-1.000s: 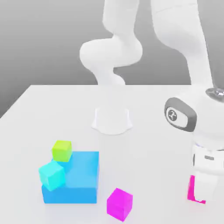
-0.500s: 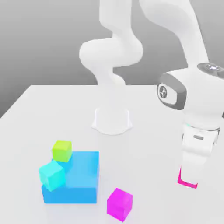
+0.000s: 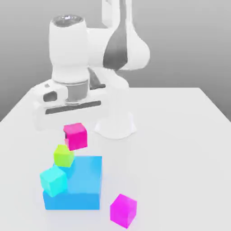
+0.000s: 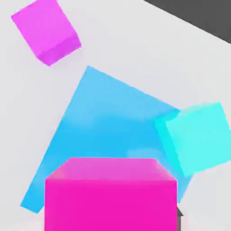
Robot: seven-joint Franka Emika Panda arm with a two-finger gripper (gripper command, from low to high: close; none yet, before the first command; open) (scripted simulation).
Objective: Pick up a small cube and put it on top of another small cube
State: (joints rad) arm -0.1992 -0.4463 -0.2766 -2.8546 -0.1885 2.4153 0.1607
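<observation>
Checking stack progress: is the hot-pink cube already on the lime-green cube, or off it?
Off it. In the exterior view the hot-pink cube hangs under the tool, above and slightly behind the lime-green cube, apparently not resting on it.

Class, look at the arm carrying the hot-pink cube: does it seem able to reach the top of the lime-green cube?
Probably yes: the hot-pink cube hangs just above the lime-green cube, whose top looks bare.

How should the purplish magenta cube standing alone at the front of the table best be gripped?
Probably from straight above, closing on two opposite upright faces of the small purplish magenta cube. It sits flat on the white table, apart from the big blue block, so all its sides are free. It stands turned, one corner toward the exterior view, so the grip should be turned to match its faces.
</observation>
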